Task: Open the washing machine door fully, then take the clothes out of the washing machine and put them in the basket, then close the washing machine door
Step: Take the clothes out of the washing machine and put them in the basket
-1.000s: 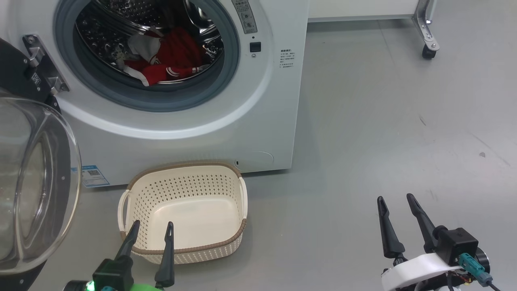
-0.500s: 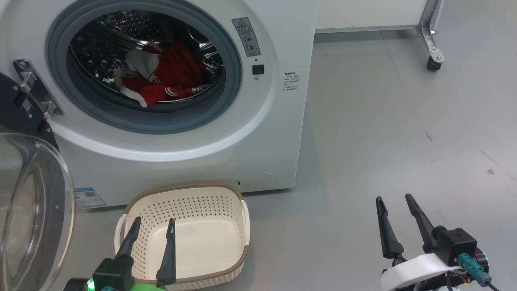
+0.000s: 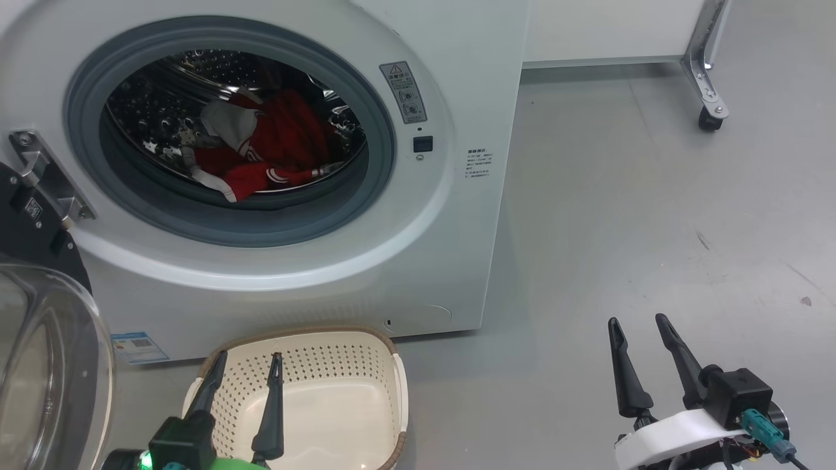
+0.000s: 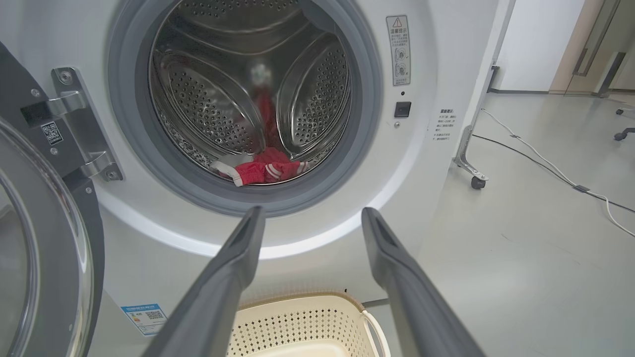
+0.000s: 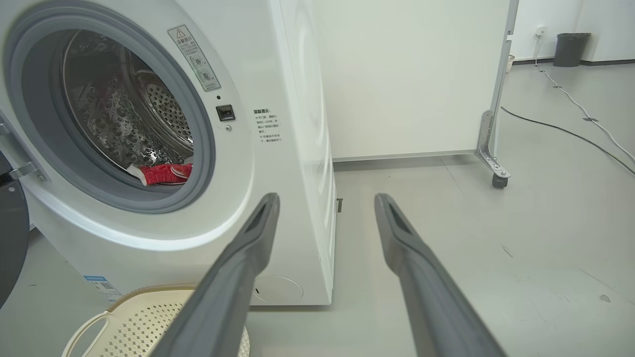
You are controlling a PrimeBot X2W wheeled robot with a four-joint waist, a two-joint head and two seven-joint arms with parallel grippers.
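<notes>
The white washing machine [image 3: 418,261] stands with its door [image 3: 46,365] swung open to the left, glass bowl facing out. Red and white clothes [image 3: 261,156] lie at the bottom of the steel drum; they also show in the left wrist view as clothes [image 4: 263,171] and in the right wrist view as clothes [image 5: 163,173]. The cream basket [image 3: 353,365] sits on the floor in front of the machine. My left gripper [image 3: 248,365] hangs open over the basket's near left part. My right gripper [image 3: 640,329] stands open over bare floor, to the right of the machine. Both hold nothing.
A white panel on a metal leg with a caster [image 3: 708,117] stands behind the machine to the right. Cables [image 4: 545,168] run across the grey floor farther right. A dark bin [image 5: 570,49] stands by the far wall.
I have moved forward, toward the machine: machine, basket and door all sit lower in the picture. Both grippers stay open in the same spots of the view.
</notes>
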